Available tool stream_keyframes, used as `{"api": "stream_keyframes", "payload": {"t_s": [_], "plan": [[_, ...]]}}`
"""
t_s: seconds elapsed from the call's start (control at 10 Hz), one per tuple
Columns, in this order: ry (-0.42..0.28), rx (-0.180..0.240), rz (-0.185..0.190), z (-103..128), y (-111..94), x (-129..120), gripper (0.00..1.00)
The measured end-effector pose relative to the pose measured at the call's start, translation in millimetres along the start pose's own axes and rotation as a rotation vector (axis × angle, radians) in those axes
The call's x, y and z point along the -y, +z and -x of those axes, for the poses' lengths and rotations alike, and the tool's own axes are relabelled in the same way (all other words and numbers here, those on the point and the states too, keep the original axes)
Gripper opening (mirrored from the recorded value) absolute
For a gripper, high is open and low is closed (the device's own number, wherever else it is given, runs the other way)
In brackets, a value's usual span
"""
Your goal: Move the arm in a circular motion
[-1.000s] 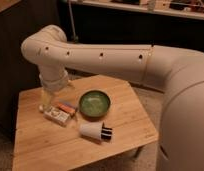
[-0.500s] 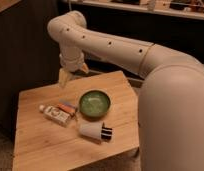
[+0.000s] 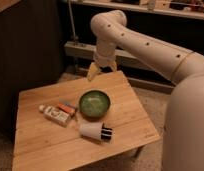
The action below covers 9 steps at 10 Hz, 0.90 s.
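Risk sits mainly in the low part of any circle the arm (image 3: 145,42) traces. Its end effector (image 3: 101,72) hangs above the far edge of the wooden desk (image 3: 40,150), pointing down, with its two yellowish fingers (image 3: 91,74) spread apart and nothing between them. It is clear of the wood and touches no object.

Nearer the camera, a green bowl (image 3: 94,104) stands about mid-desk. A white cylinder (image 3: 90,131) with a black end lies on its side just in front of it. A white tube (image 3: 54,114) and a small orange packet (image 3: 68,107) lie to the bowl's left.

I judge that a loop swung downward and toward the camera could clip the bowl's rim or sweep the cylinder, which looks free to roll off the front edge. A loop pushed backward could bring the wrist against the pale ledge (image 3: 77,49) behind the desk, and a swing to the left could approach the dark cabinet (image 3: 30,50). Keeping the circle high, above the far edge, seems the safest course; the spread fingers also widen what the tip can catch
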Motion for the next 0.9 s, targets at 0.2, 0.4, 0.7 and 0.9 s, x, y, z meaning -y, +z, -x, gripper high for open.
{"api": "stream_keyframes", "payload": {"t_s": [0.2,0.4,0.7,0.9], "plan": [[0.046,-0.005,-0.014,31,-2,-34,0.8],[0.072,-0.003,-0.023,75,-4,-59,0.8],[0.076,0.018,-0.023,149,-7,-68,0.8],[0.013,0.062,-0.005,195,-7,-38,0.8]]}}
